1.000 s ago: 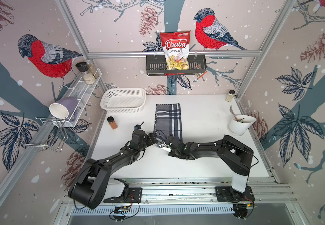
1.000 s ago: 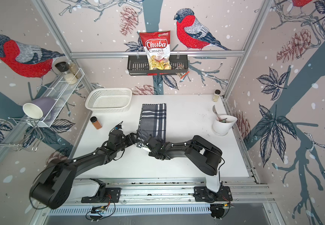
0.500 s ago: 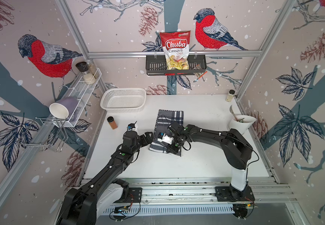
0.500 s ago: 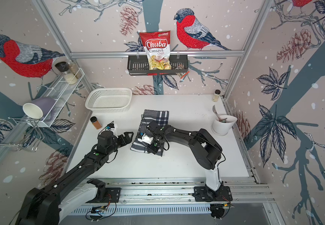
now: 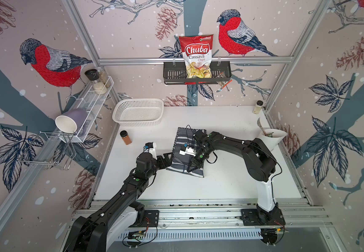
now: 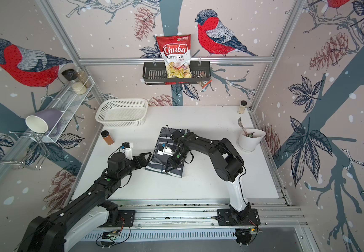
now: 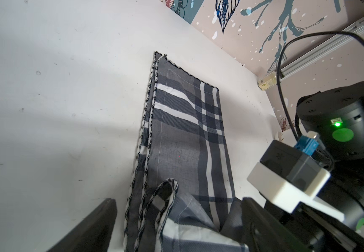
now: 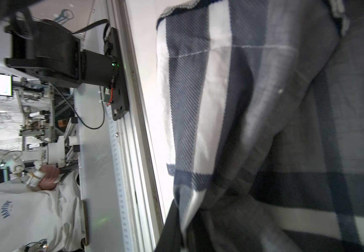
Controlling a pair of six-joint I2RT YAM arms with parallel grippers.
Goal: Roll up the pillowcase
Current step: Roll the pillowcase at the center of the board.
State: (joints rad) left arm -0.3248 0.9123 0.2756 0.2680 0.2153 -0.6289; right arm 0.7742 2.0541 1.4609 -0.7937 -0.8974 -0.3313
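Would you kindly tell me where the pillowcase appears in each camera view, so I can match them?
Top view: pillowcase in the middle of the table, partly under the right arm.
Top view: pillowcase, same spot.
Left wrist: pillowcase, long strip through the middle.
Right wrist: pillowcase close up, filling most of it.
Shared landmark: right arm's white camera mount; not in right wrist.

The left arm [image 5: 130, 187] and right arm [image 5: 235, 145] are matte black with white base links, green dots, black cables.

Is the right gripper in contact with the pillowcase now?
Touching. The right wrist view shows it: a fold of the pillowcase gathers tightly into the shut right gripper and is pinched there.
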